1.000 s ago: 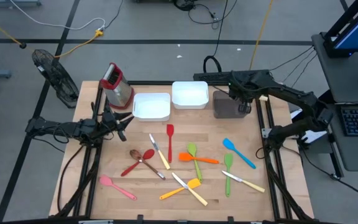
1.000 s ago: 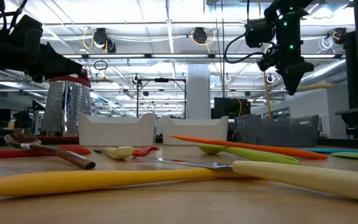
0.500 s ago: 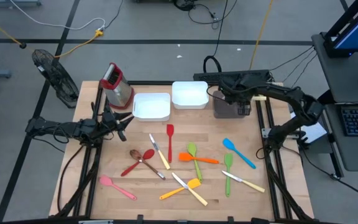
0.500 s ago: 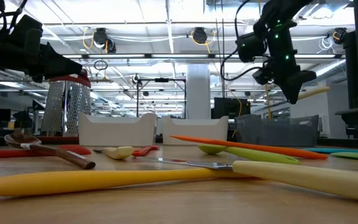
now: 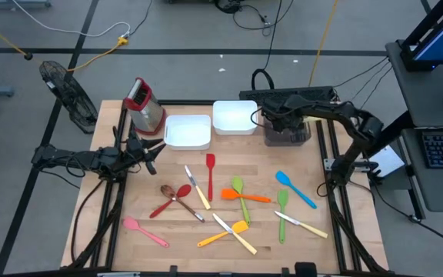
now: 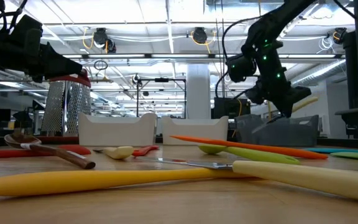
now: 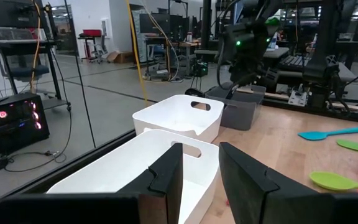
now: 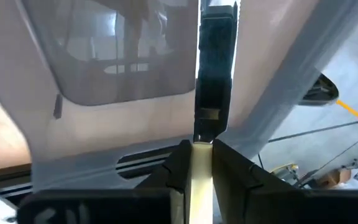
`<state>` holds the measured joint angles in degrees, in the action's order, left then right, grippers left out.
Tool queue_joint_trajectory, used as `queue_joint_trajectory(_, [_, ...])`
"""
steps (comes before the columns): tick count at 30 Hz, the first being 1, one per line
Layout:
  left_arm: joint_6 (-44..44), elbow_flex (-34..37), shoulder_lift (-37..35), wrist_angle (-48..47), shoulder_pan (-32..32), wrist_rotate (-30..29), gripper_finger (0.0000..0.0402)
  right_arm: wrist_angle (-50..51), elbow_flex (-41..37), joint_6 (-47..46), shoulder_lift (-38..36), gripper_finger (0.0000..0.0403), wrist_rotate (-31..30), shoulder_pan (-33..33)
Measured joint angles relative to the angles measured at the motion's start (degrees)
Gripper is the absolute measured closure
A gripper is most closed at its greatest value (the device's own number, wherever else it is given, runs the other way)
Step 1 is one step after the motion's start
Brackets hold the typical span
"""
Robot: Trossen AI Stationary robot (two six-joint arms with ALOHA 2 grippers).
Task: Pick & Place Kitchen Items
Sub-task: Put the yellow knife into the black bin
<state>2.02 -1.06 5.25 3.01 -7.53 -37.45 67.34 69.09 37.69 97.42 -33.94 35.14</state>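
Right arm has swung its pale-handled knife [image 8: 200,177] leftward and lower, over the dark bin [image 5: 287,132].

The knife sits pinched by its handle between the right gripper [image 6: 289,101]'s narrowly closed fingers, blade pointing ahead into the bin's mouth, presumably so it can drop in lengthwise. The remaining utensils, including the red spatula [image 5: 210,172] and blue spatula [image 5: 293,188], lie scattered mid-table awaiting their turn. The left gripper [image 7: 199,177] waits beside the nearer white tray [image 5: 187,131], jaws partly apart, holding nothing.

Right end effector [image 5: 281,123] clamped, left end effector [image 5: 151,148] parted
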Motion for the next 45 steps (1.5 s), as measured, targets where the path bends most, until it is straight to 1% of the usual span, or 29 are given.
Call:
queue_joint_trajectory(3, [0.00,0.00,0.01,0.00,0.00,0.00,0.0295,-0.72,-0.01,0.35,1.36,0.0366,-2.25,-0.11])
queue_joint_trajectory(8, [-0.10,0.00,0.01,0.00,-0.01,0.00,0.0295,-3.21,-0.01,0.98,1.98,0.0355,-3.82,-0.46])
queue_joint_trajectory(16, [-0.24,0.00,0.01,-0.15,-0.02,0.00,0.0295,-6.80,-0.01,4.69,1.98,0.0354,-3.55,-1.32])
queue_joint_trajectory(20, [-0.24,0.00,0.01,-0.17,0.00,0.00,0.0295,-7.97,-0.01,6.54,1.98,0.0342,-3.53,-1.57])
queue_joint_trajectory(26, [-0.28,0.00,0.00,-0.17,0.00,0.00,0.0295,-8.10,-0.01,6.56,1.98,0.0325,-3.53,-1.51])
queue_joint_trajectory(32, [-0.37,0.00,0.00,-0.17,-0.02,0.00,0.0295,-8.40,-0.01,5.02,1.98,0.0298,-3.63,-1.53])
queue_joint_trajectory(34, [-0.36,0.00,0.01,-0.17,-0.01,0.00,0.0295,-8.38,-0.03,4.82,1.82,0.0289,-5.04,-1.76])
queue_joint_trajectory(39, [-0.52,0.00,-0.01,-0.18,-0.01,0.00,0.0295,-8.24,-0.03,5.17,-0.04,0.0278,-12.20,-3.97])
queue_joint_trajectory(45, [-1.52,0.00,0.00,-0.19,-0.01,0.00,0.0295,-7.29,-0.03,4.08,-4.51,0.0286,-12.23,-8.92])
